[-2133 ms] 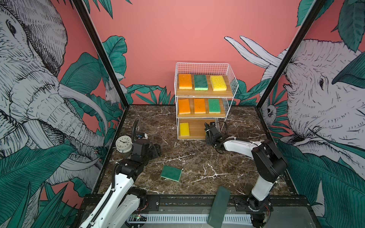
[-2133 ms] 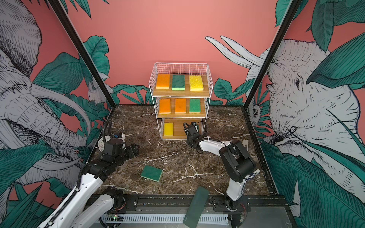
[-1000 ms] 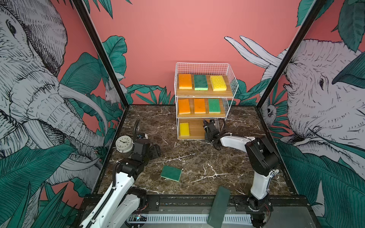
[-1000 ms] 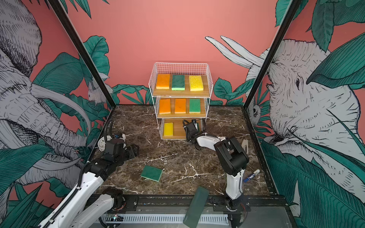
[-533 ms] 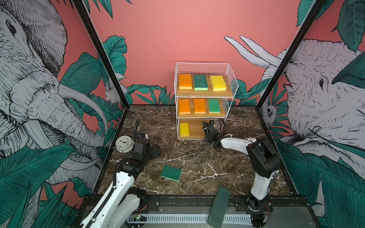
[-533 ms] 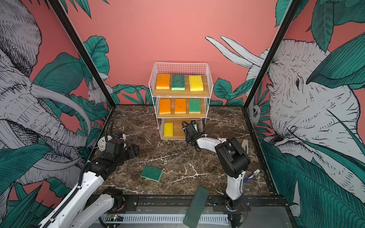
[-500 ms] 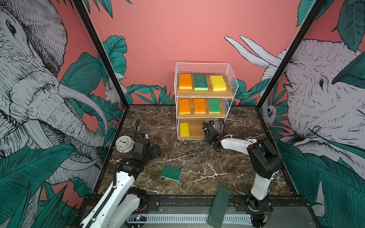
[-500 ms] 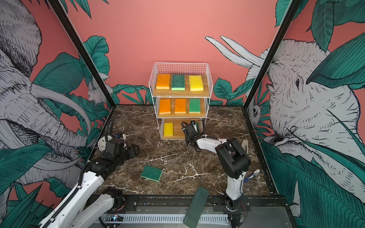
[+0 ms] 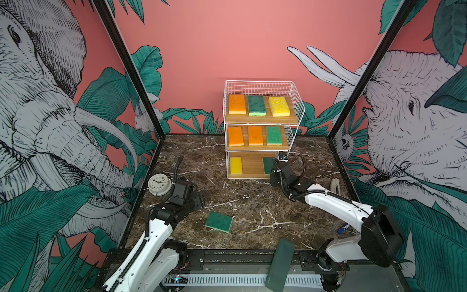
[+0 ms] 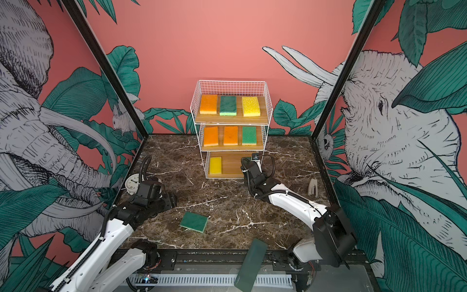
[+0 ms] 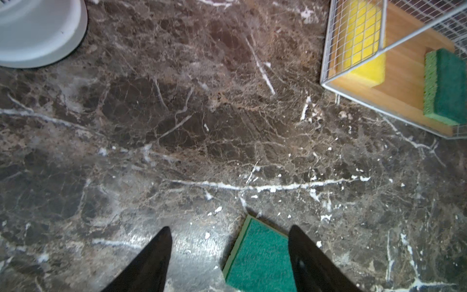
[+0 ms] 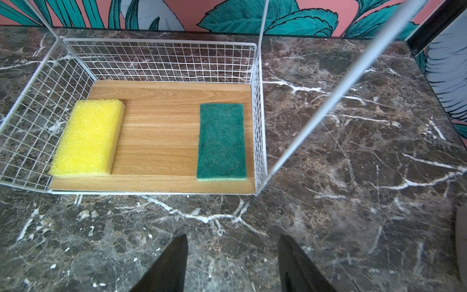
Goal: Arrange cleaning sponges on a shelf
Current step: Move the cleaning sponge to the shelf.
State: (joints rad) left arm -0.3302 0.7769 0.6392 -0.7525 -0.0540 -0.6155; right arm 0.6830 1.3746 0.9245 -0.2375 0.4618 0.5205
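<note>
The shelf [image 9: 257, 87] holds three sponges on its top board and three on the middle one. On the bottom board [image 12: 161, 121] a yellow sponge [image 12: 88, 137] lies at the left and a green sponge [image 12: 222, 141] at the right, beside the wire side. My right gripper [image 12: 233, 235] stands open over the marble just in front of that board, holding nothing. Another green sponge [image 9: 218, 221] lies flat on the table. My left gripper [image 11: 230, 227] hovers open by it, one corner of this sponge [image 11: 260, 257] showing between its fingers.
A white clock [image 9: 159, 184] stands at the left behind the left arm. A stapler [image 9: 334, 183] and a blue pen [image 9: 345, 228] lie at the right. A long dark slab [image 9: 280, 265] leans over the front rail.
My right gripper's jaws have widened and it has drawn back a little from the bottom board, leaving the green sponge lying there. The left arm has barely moved.
</note>
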